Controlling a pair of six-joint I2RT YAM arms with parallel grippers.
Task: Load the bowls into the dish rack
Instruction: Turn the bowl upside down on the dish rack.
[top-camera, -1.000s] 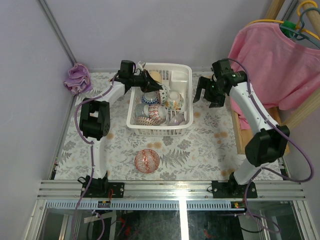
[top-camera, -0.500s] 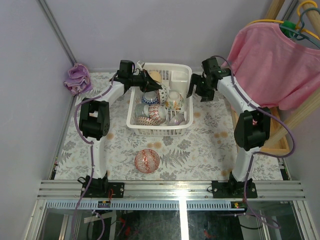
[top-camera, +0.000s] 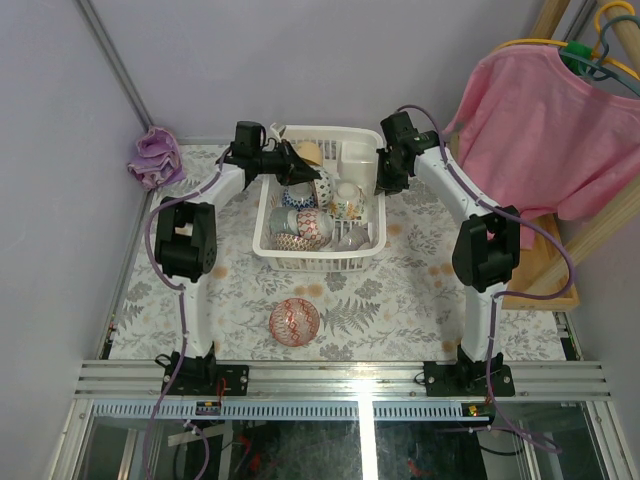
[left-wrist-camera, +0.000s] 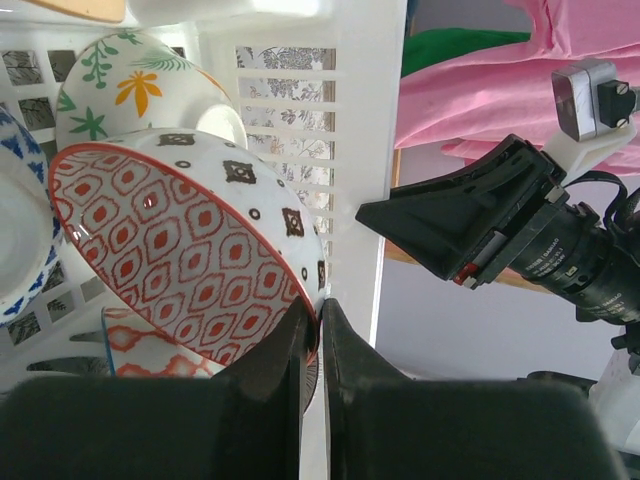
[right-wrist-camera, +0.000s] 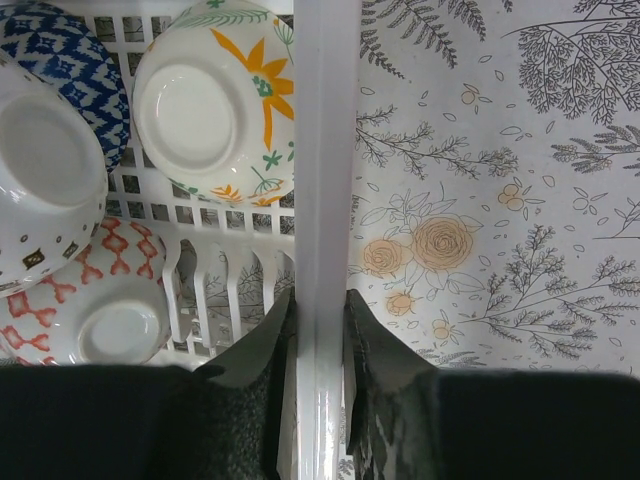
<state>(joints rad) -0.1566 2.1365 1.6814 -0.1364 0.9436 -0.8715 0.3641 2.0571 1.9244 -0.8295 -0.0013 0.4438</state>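
Note:
The white dish rack (top-camera: 362, 258) stands at the table's middle back with several bowls inside. My left gripper (top-camera: 302, 166) (left-wrist-camera: 318, 320) is shut on the rim of a bowl with red diamond patterns (left-wrist-camera: 190, 250), held tilted inside the rack next to the white bowl with an orange flower (left-wrist-camera: 140, 90) (right-wrist-camera: 215, 100). My right gripper (top-camera: 385, 178) (right-wrist-camera: 320, 310) is shut on the rack's right wall (right-wrist-camera: 325, 150), one finger inside and one outside. Another red-patterned bowl (top-camera: 294, 320) sits alone on the table in front of the rack.
A pink garment (top-camera: 545, 120) hangs on a hanger at the right above a wooden box (top-camera: 545, 290). A purple cloth (top-camera: 155, 158) lies at the back left corner. Grey walls close the back and left sides.
My right arm swung left to the rack and its jaws closed onto the right wall. The left gripper and its bowl have stayed put.

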